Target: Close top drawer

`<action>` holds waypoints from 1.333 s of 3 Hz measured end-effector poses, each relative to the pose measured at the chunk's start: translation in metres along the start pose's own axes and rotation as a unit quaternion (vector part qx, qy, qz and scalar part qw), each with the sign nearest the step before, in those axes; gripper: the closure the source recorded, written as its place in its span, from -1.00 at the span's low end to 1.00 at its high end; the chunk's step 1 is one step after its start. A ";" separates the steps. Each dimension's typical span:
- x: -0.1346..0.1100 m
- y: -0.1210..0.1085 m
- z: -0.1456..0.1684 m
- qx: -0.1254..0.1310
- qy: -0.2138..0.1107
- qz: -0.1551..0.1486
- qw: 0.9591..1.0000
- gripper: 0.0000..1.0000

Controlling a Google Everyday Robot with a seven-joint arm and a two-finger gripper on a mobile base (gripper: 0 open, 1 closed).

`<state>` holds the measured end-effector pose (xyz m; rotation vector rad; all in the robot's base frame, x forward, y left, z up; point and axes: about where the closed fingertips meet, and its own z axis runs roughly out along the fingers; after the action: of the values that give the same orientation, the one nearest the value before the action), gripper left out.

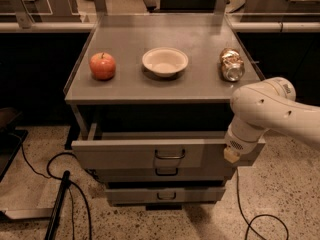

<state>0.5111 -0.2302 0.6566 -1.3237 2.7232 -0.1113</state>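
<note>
The gripper point(231, 154) sits at the right end of the top drawer point(125, 154), against or just in front of its flat front panel, with the white arm point(265, 109) reaching in from the right.

Hazard 1: the contact point lies far off the panel's centre. A push from there is likely to load one side only, so the drawer may skew on its runners and jam before it is fully home.

Hazard 2: the gripper is close to the panel's right edge. A small sideways drift could take it off the panel, leaving the drawer open.

Gripper state: whether it is open or closed cannot be told from this view. Nothing appears to be held. Contact with the panel is probable but not confirmed.

The top drawer stands pulled out from the cabinet, well proud of the two lower drawers point(167, 184). Its handle point(170, 155) is at centre, well apart from the gripper.

Hazard 3: an apple point(102, 65), a bowl point(165, 61) and a can point(231, 64) lying on its side rest on the cabinet top point(200, 86). A hard closing shock could roll the can.
</note>
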 end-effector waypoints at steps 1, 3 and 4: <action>0.000 0.000 0.000 0.000 0.000 0.000 1.000 0.61; 0.000 0.000 0.000 0.000 0.000 0.000 1.000 -0.32; 0.000 0.000 0.000 0.000 0.000 0.000 1.000 -0.78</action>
<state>0.5110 -0.2303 0.6565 -1.3238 2.7235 -0.1116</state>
